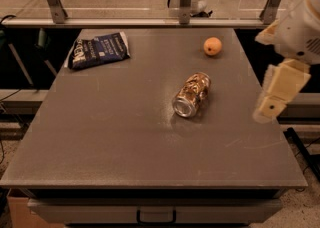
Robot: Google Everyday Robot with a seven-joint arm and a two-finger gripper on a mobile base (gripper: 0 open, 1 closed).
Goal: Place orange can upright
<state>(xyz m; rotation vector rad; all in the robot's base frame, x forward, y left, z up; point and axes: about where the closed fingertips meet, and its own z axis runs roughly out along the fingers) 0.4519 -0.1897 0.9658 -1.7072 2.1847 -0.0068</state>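
Over the right edge of the bench [125, 142], about midway along it, hangs the gripper [272, 103], clear of the top with nothing seen in it; it is fully open. The can [192, 94] lies on its side near the bench's middle, well apart from the gripper, one silver end turned toward the front edge. The approach looks to be the step in hand: next comes reaching inward, grasping the can's sides and tipping it onto an end.
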